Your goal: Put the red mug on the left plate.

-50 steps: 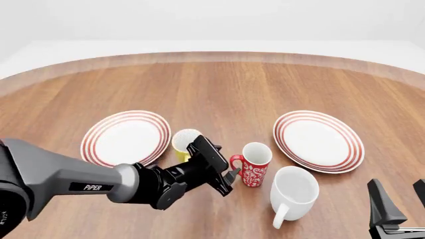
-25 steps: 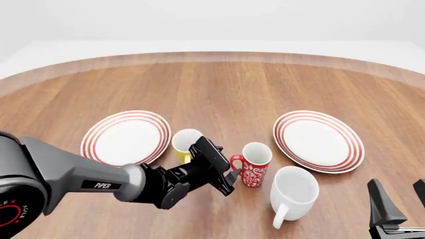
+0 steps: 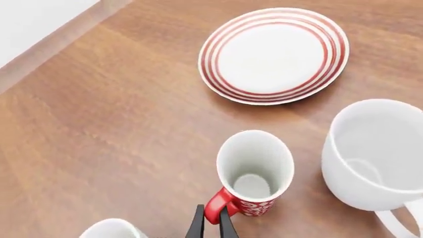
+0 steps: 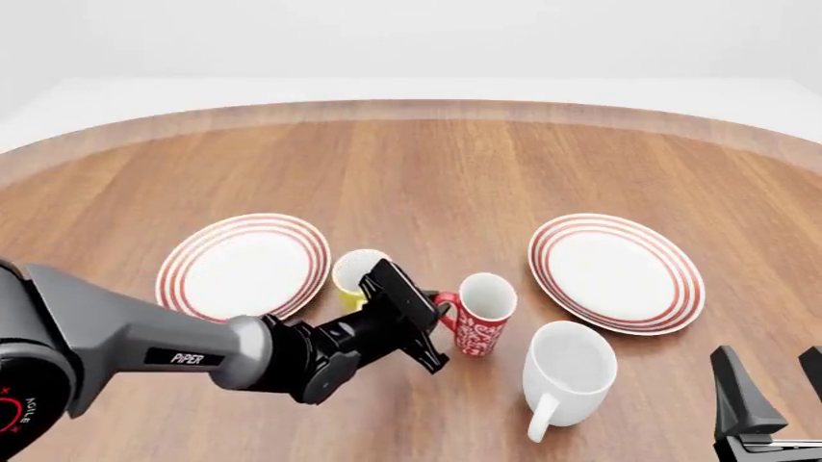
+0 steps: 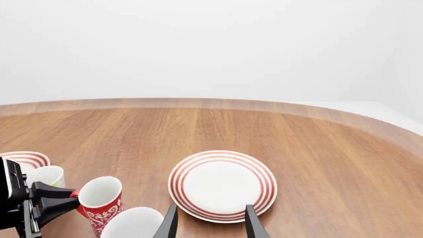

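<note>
My left gripper had its fingers pinched on the loop handle of the red mug, which leaned tilted toward the right plate, between the yellow mug and the bigger white mug. The left plate lay just beyond the yellow mug, apart from the red one. My right gripper hung low at the table's near right edge, its fingers spread with nothing between them.
</note>
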Robot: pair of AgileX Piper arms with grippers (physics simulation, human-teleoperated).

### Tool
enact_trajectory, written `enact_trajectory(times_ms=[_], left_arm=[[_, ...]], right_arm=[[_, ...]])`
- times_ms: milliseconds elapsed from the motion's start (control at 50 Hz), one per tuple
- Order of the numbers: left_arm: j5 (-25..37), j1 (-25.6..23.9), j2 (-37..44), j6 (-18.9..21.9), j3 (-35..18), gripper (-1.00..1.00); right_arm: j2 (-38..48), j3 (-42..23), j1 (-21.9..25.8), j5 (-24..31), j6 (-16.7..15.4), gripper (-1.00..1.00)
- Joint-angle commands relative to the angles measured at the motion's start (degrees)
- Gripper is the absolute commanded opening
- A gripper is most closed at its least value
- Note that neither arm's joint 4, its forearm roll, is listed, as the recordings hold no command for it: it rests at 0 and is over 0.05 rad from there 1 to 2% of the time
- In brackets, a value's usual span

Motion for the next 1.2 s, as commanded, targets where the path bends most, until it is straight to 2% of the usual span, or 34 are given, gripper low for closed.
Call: enact_trajectory(times_ms=[20, 180, 260, 300, 360, 460, 540, 600, 620, 700, 760, 880, 900, 1020, 1180, 1200], left_arm=[[-1.2, 2.0, -2.2, 0.3, 1.0, -1.00], [2.1, 4.7, -13.3, 1.8, 3.2, -1.00], [4.3, 5.7, -20.2, 1.2, 4.7, -1.00], [6.6, 6.0, -25.5, 0.9, 5.7, -1.00], [9.7, 6.8, -28.9, 1.3, 5.1, -1.00], [13.1, 8.5, -31.5, 3.0, 3.8, -1.00], [16.6, 11.8, -34.4, 3.1, 1.7, -1.00], [17.7, 13.1, -35.5, 2.9, 1.2, -1.00], [17.7, 13.8, -35.9, 4.5, 1.4, -1.00], [18.7, 17.1, -36.1, 4.8, 0.8, -1.00], [19.4, 17.9, -38.3, 3.8, 1.2, -1.00], [20.5, 18.9, -40.1, 4.5, 1.1, -1.00], [22.4, 21.7, -42.6, 5.9, 0.4, -1.00], [24.0, 24.7, -43.9, 5.6, 0.1, -1.00], [22.8, 28.3, -42.6, 5.0, 0.2, -1.00], [22.2, 30.2, -42.1, 5.4, 0.1, -1.00]], right_arm=[[0.1, 0.1, 0.1, -0.2, 0.0, 1.00], [0.1, 0.1, 0.1, -0.3, 0.0, 1.00], [0.1, 0.1, 0.1, -0.3, 0.0, 1.00], [0.1, 0.1, 0.1, -0.3, 0.0, 1.00], [0.1, 0.1, 0.1, -0.3, 0.0, 1.00], [0.1, 0.1, 0.1, -0.3, 0.0, 1.00], [0.1, 0.1, 0.1, -0.3, 0.0, 1.00], [0.1, 0.1, 0.1, -0.2, 0.0, 1.00], [0.1, 0.1, 0.1, -0.3, 0.0, 1.00], [0.1, 0.1, 0.1, -0.2, 0.0, 1.00], [0.1, 0.1, 0.1, -0.3, 0.0, 1.00], [0.1, 0.1, 0.1, -0.3, 0.0, 1.00], [0.1, 0.1, 0.1, -0.3, 0.0, 1.00], [0.1, 0.1, 0.1, -0.3, 0.0, 1.00], [0.1, 0.1, 0.1, -0.3, 0.0, 1.00], [0.1, 0.1, 0.1, -0.3, 0.0, 1.00]])
